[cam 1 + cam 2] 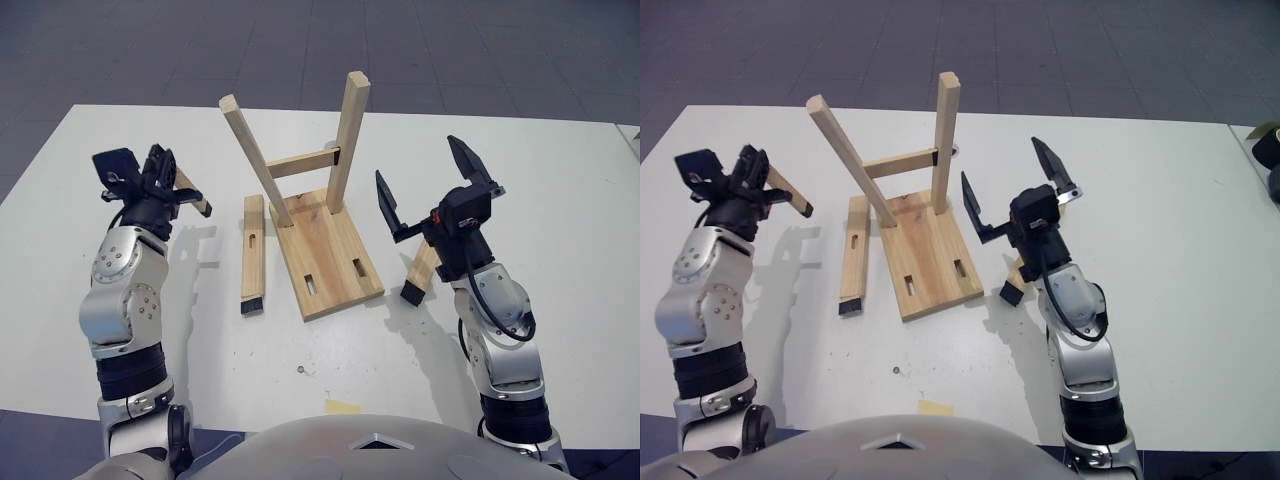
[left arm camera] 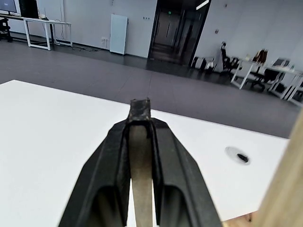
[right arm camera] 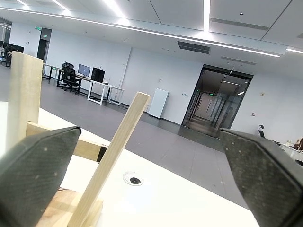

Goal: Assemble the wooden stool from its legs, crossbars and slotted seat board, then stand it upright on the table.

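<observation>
Two legs (image 1: 347,140) joined by a crossbar (image 1: 300,163) stand up from the seat board (image 1: 330,255) lying mid-table, loose leg (image 1: 252,255) just beside it, left gripper (image 1: 170,185) clamped on a short wooden bar (image 1: 196,201), right gripper (image 1: 416,158) gaping wide above another leg (image 1: 420,275).

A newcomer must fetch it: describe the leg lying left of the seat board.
On the table, find the seat board with two upright legs. The leg lies flat just left, slots up, black cap nearest the robot; the other loose piece hides under the right arm.
</observation>
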Robot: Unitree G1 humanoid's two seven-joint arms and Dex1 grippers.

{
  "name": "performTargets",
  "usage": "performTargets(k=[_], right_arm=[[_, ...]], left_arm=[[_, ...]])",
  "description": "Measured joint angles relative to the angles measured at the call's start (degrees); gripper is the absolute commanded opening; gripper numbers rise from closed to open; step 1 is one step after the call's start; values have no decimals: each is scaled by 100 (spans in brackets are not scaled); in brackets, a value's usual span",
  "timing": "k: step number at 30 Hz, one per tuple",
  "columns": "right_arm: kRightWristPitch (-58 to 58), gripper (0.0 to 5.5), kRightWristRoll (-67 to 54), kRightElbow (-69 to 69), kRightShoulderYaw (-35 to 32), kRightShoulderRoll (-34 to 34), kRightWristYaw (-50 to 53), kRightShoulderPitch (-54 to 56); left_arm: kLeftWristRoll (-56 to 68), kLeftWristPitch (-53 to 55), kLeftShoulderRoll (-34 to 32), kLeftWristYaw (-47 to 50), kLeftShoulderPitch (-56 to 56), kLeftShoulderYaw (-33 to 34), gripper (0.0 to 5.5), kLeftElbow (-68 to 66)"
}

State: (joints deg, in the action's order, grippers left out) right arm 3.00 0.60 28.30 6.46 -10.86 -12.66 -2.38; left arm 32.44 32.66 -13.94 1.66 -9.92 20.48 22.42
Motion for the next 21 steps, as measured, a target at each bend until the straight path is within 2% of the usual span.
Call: performTargets(k=[4,9,21], right_arm=[[-1,540,37,-1,-3,-2,8,-35],[-2,540,38,0,-12,-8,4,-35],[0,540,34,-1,-16,-9,-1,-22]], left_arm=[[734,668,672,609,485,3,44,791],[915,876,939,932,894,-19,44,1031],[339,-54,1388,891,1039,-238,44,400]])
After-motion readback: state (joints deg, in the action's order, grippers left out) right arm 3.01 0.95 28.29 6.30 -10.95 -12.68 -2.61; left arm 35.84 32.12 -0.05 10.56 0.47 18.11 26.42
